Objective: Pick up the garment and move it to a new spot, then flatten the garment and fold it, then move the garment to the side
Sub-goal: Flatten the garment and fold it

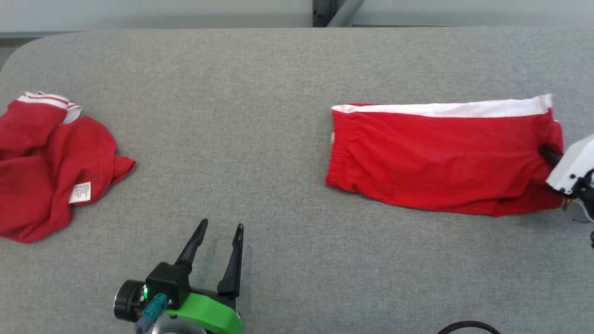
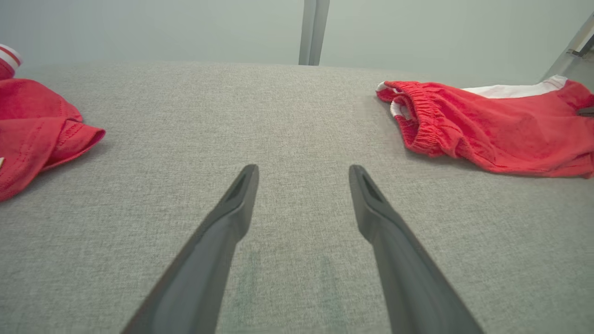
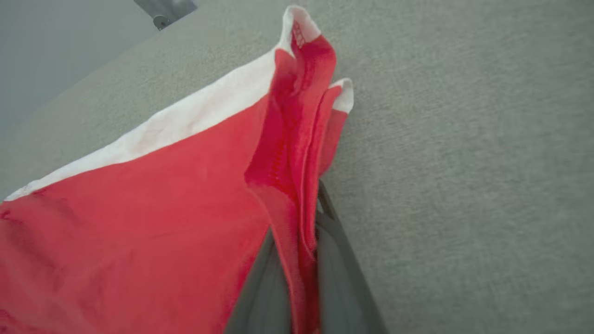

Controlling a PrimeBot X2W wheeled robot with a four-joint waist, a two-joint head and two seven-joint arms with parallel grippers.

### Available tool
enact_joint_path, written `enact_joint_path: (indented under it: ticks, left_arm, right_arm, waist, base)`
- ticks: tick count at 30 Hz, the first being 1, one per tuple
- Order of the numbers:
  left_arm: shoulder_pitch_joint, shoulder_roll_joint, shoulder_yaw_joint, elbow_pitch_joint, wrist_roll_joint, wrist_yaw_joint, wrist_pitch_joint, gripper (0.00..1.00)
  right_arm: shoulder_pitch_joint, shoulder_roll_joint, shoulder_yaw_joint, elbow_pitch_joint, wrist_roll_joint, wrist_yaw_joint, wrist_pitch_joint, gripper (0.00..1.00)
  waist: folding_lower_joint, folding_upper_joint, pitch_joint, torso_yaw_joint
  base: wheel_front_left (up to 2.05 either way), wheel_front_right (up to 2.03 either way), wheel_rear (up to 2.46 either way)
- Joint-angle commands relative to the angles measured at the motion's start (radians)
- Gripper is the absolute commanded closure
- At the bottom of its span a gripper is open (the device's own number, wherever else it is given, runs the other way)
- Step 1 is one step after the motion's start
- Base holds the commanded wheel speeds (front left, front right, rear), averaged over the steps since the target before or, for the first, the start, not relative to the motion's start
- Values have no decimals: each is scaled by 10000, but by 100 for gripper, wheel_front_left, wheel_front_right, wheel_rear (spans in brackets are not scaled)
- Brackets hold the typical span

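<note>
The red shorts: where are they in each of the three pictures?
Head view: shorts on the right, flat on the table.
Left wrist view: shorts at upper right.
Right wrist view: shorts left and centre, edge pinched in the right hand.
Shared landmark: their white stripe.

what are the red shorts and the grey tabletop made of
Red shorts: soft matte knit, likely cotton jersey; it drapes, wrinkles, and gathers at the elastic waistband. Grey tabletop: looks covered in woven or felt-like fabric, matte, with a fine speckled weave.
</note>
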Motion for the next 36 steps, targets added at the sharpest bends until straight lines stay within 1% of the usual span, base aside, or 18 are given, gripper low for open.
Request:
enact_joint_path:
  ticks: [1, 3, 6, 8, 11, 14, 16, 21, 23, 28, 29, 30, 31, 32, 33, 36]
  left_arm:
    - [262, -49, 101, 2, 97, -74, -28, 0]
    - [482, -94, 239, 32, 150, -159, -28, 0]
    - [753, -212, 470, 68, 213, -239, -28, 0]
    - [896, -300, 556, 119, 311, -285, -29, 0]
    - [993, -378, 597, 252, 442, -342, -29, 0]
    - [808, -433, 574, 409, 578, -465, -29, 0]
    - [650, -480, 542, 540, 624, -548, -29, 0]
    - [251, -645, 427, 927, 739, -787, -29, 0]
    - [139, -708, 413, 1115, 765, -851, -28, 0]
    - [57, -891, 505, 1483, 776, -961, -17, 0]
    - [70, -932, 539, 1523, 787, -986, -17, 0]
    - [70, -932, 539, 1523, 787, -986, -17, 0]
    - [89, -960, 570, 1562, 802, -1010, -17, 0]
    - [112, -981, 608, 1606, 816, -1022, -17, 0]
    - [140, -1001, 646, 1657, 807, -1027, -17, 0]
    - [287, -1023, 753, 1800, 822, -1082, -17, 0]
  right_arm:
    - [200, -191, -104, 40, -75, -17, -163, 100]
    - [175, -265, -119, -144, -246, -10, -459, 100]
    - [-137, -92, 138, -795, -694, -10, -852, 100]
    - [-223, 428, 443, -1501, -806, -8, -948, 100]
    - [-103, 1209, 1111, -2598, -969, -10, -713, 100]
    - [-129, 2020, 1648, -3094, -1319, -13, -519, 100]
    - [-286, 2583, 1916, -3031, -1610, -10, -475, 100]
    - [-765, 3560, 1940, -2133, -2290, -10, -676, 100]
    - [-990, 3812, 1918, -1744, -2479, -10, -759, 100]
    - [-1307, 4083, 2054, -832, -2880, -10, -870, 100]
    - [-1353, 4117, 2090, -692, -2946, -10, -907, 89]
    - [-1353, 4117, 2090, -692, -2946, -10, -907, 89]
    - [-1386, 4147, 2142, -583, -3000, -10, -992, 59]
    - [-1389, 4170, 2191, -498, -3018, -10, -1066, 4]
    - [-1365, 4193, 2249, -418, -3024, -10, -1120, 0]
    - [-1249, 4205, 2586, -502, -3128, -10, -1505, 0]
  waist:
    - [0, 115, -590, -560]
    - [0, 115, -644, -591]
    - [0, 115, -668, -666]
    - [0, 115, -692, -700]
    - [0, 115, -699, -725]
    - [0, 115, -595, -696]
    - [0, 115, -541, -629]
    - [0, 115, -334, -273]
    - [0, 115, -264, -125]
    - [0, 115, -194, 163]
    - [0, 115, -198, 203]
    - [0, 115, -198, 203]
    - [0, 115, -203, 230]
    - [0, 115, -216, 252]
    - [0, 115, -234, 263]
    - [0, 115, -398, 231]
  base:
    - [0, 0, 0]
    - [0, 0, 0]
    - [0, 0, 0]
    - [0, 0, 0]
    - [0, 0, 0]
    - [0, 0, 0]
    - [0, 0, 0]
    - [0, 0, 0]
    - [0, 0, 0]
    - [0, 0, 0]
    - [0, 0, 0]
    - [0, 0, 0]
    - [0, 0, 0]
    - [0, 0, 0]
    - [0, 0, 0]
    - [0, 0, 0]
